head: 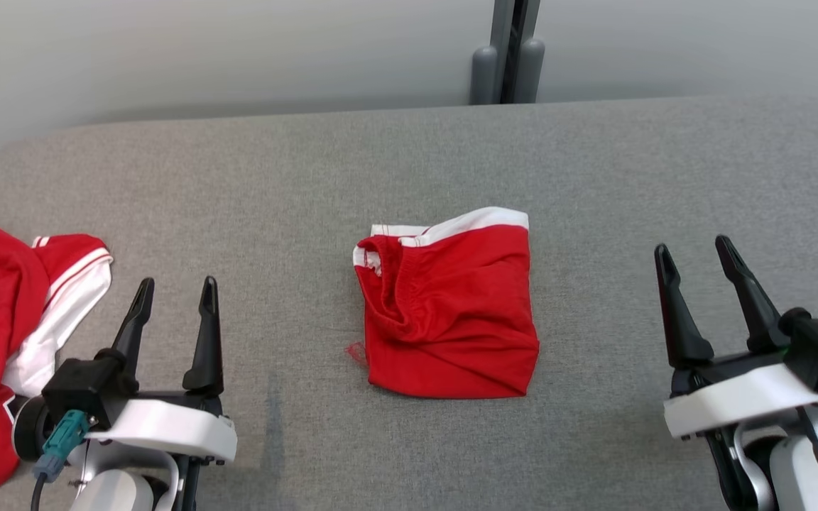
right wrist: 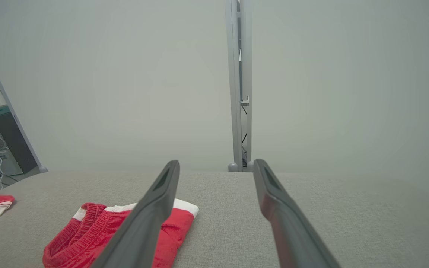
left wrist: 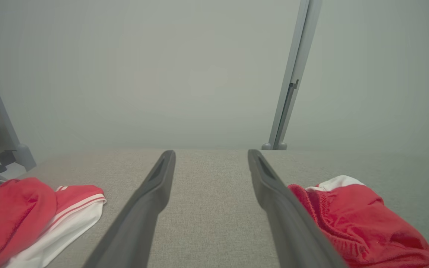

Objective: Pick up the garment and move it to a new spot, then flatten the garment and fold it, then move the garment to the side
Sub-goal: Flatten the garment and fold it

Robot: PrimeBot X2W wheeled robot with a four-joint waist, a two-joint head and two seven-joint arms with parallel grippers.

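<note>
Garment [head: 448, 305] is laid folded on the table [head: 593, 177].
Left gripper [head: 177, 294] and right gripper [head: 696, 259] are held spread, empty, fingers pointing forward.

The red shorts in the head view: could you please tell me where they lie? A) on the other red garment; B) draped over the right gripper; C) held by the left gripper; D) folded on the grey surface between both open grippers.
D: the red shorts lie folded on the grey surface, apart from the left gripper and right gripper, both open.
</note>
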